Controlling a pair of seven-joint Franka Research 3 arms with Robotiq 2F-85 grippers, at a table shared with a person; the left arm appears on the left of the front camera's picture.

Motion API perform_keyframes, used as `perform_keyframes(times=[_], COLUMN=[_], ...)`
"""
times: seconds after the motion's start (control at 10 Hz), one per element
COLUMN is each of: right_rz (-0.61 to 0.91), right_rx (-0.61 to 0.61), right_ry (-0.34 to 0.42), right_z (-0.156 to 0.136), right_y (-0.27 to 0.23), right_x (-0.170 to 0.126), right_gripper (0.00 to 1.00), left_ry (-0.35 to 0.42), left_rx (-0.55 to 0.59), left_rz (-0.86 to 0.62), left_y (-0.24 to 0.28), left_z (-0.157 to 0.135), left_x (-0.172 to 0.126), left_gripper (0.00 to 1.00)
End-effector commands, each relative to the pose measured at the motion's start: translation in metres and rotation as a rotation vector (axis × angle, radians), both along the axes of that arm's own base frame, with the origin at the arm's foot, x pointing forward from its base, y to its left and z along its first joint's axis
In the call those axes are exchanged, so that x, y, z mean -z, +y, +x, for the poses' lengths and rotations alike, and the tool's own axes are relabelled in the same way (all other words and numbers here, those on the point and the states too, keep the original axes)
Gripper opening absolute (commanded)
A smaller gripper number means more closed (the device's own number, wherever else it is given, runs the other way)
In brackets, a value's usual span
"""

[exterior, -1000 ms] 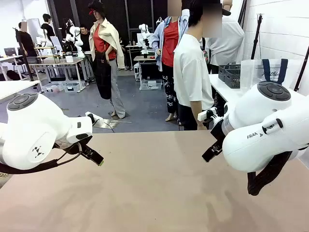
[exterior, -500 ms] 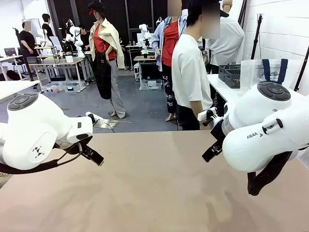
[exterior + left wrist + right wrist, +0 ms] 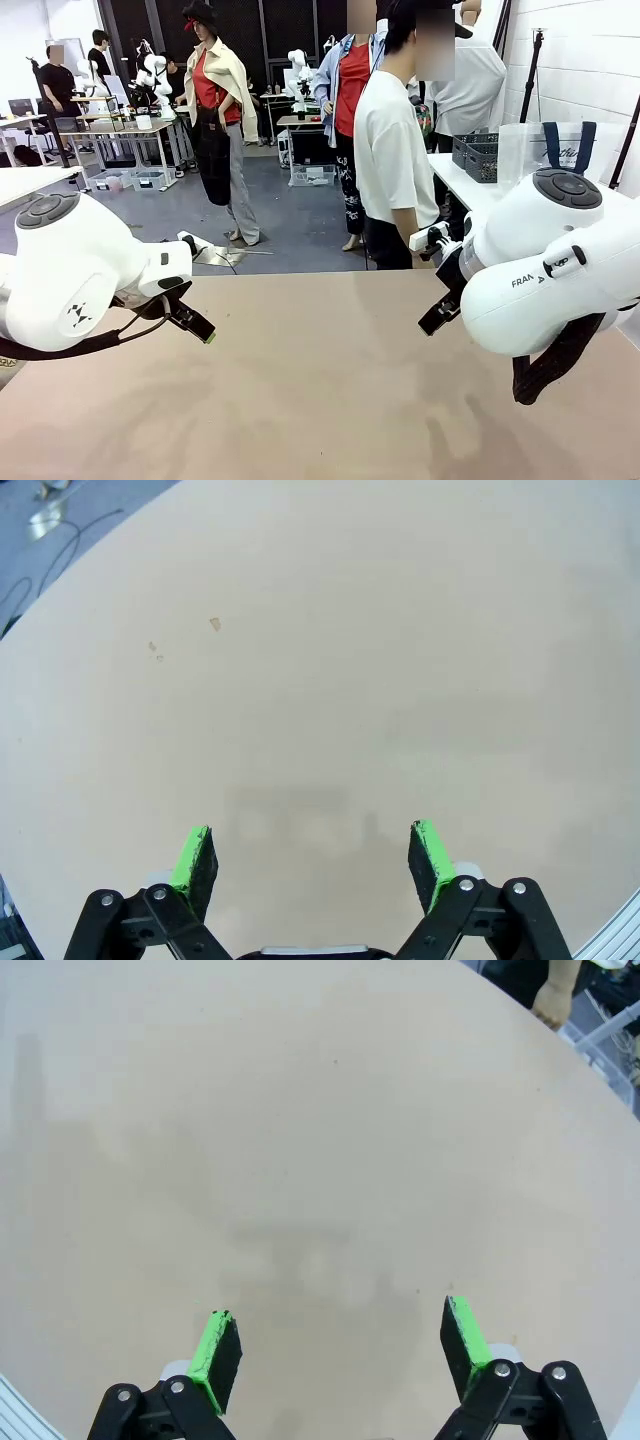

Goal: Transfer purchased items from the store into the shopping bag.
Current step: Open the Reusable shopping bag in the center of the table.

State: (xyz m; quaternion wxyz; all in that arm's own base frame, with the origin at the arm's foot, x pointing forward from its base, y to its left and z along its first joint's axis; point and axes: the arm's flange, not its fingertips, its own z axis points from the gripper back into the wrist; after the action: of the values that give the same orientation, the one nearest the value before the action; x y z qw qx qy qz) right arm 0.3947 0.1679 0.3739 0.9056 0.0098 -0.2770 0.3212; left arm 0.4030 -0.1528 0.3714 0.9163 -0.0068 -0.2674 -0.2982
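Observation:
My left gripper (image 3: pixel 312 845) hangs open over bare tabletop, nothing between its green pads; in the front view the left gripper (image 3: pixel 192 322) is low at the table's left side. My right gripper (image 3: pixel 340 1335) is open too, with nothing in it, and the right gripper (image 3: pixel 438 314) shows partly behind its white arm. The store (image 3: pixel 477 156), a dark grey lattice basket, stands on a side table at the back right. Beside it stands the shopping bag (image 3: pixel 528 150), translucent white with dark blue handles. The purchased items are out of view.
The tan table (image 3: pixel 320 380) spreads between both arms. A person in a white T-shirt (image 3: pixel 393 150) stands at its far edge, one hand (image 3: pixel 416 260) hanging near the rim; that hand (image 3: pixel 552 1000) also shows beyond the table edge in the right wrist view.

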Motion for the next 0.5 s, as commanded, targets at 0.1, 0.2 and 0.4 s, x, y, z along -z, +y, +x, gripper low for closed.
perform_keyframes(times=[0.1, 0.2, 0.4], right_rz=[0.000, 0.033, 0.100], right_rx=[0.000, 0.033, 0.137], right_ry=[0.000, -0.067, -0.243], right_z=[0.000, -0.005, -0.013], right_y=[0.000, -0.005, -0.046], right_x=[0.000, -0.023, -0.085], right_gripper=[1.00, 1.00, 1.00], left_ry=[0.000, -0.091, -0.280], left_rx=[0.000, -0.013, -0.080], left_rz=[0.000, 0.022, 0.013], left_y=[0.000, 0.004, 0.030], left_z=[0.000, -0.009, -0.033], left_x=[0.000, -0.030, -0.083], left_gripper=[1.00, 1.00, 1.00])
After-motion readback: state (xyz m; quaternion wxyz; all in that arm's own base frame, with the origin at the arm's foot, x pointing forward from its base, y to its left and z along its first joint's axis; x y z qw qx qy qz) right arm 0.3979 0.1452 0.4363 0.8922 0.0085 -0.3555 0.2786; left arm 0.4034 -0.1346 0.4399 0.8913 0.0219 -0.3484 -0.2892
